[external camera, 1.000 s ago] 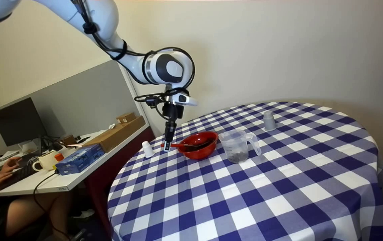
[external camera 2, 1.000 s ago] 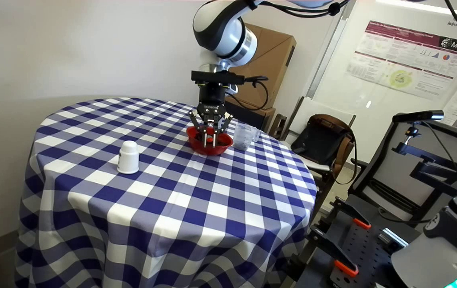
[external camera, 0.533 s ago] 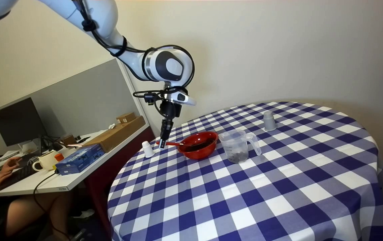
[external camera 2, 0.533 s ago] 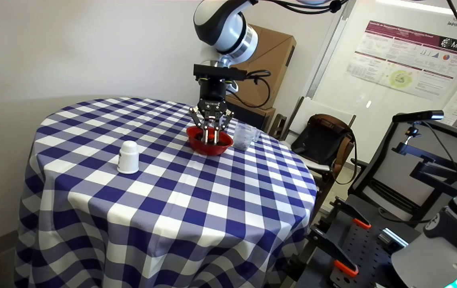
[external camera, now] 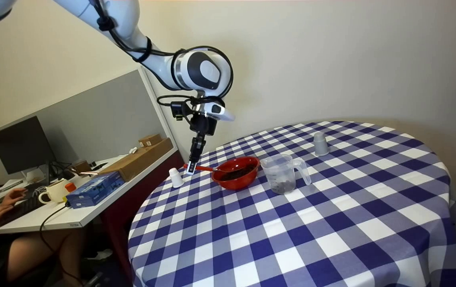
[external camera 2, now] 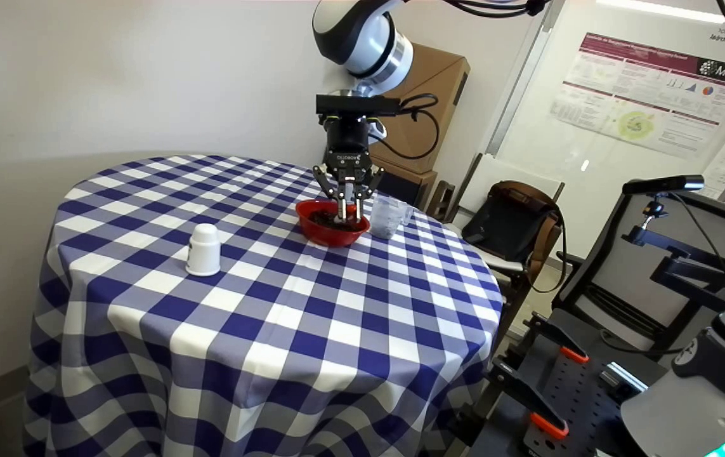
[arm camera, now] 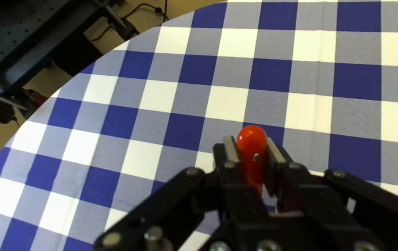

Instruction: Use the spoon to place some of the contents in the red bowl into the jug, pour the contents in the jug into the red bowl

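My gripper (arm camera: 252,148) is shut on the red handle of the spoon (arm camera: 252,139), whose rounded end pokes out between the fingertips in the wrist view. In an exterior view the spoon's handle (external camera: 205,168) slants from the gripper (external camera: 191,168) over the rim of the red bowl (external camera: 233,184). The spoon's head is lost among dark contents (external camera: 239,172) inside that bowl. Beside the bowl stands the clear jug (external camera: 279,173), upright, with a little greyish matter near its bottom. Both exterior views show bowl (external camera 2: 330,240) and jug (external camera 2: 387,219) close together; neither appears in the wrist view.
White upturned cups stand on the checked cloth: a cup (external camera: 176,178) near the gripper, another cup (external camera: 320,144) towards the back. The round table (external camera: 311,239) borders a desk (external camera: 72,215) with a blue box (external camera: 95,190). A tall cardboard box (external camera 2: 432,95) rises behind the arm.
The gripper has risen and drawn back a little from the bowl, carrying the spoon's handle with it; the handle now slopes down into the bowl. Bowl, jug and cups have stayed put.
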`<action>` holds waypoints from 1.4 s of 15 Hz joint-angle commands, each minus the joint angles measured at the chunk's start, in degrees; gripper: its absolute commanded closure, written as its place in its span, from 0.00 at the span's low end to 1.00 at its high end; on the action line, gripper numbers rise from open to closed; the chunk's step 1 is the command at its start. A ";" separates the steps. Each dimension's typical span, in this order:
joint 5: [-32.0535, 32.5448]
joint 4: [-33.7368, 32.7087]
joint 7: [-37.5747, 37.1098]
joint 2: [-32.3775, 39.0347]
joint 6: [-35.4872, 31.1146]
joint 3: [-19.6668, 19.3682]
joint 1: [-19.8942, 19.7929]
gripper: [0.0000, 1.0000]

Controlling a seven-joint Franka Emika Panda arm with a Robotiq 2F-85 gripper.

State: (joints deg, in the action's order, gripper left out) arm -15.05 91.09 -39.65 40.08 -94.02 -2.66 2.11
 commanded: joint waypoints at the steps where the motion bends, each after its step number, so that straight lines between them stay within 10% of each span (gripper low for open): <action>1: 3.66 -2.42 -3.56 0.99 4.06 -1.74 1.95 0.91; 21: 11.08 -12.56 -5.91 9.41 9.15 -0.85 4.89 0.91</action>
State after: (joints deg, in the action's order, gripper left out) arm -3.08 83.67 -46.69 46.98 -88.44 -4.06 7.79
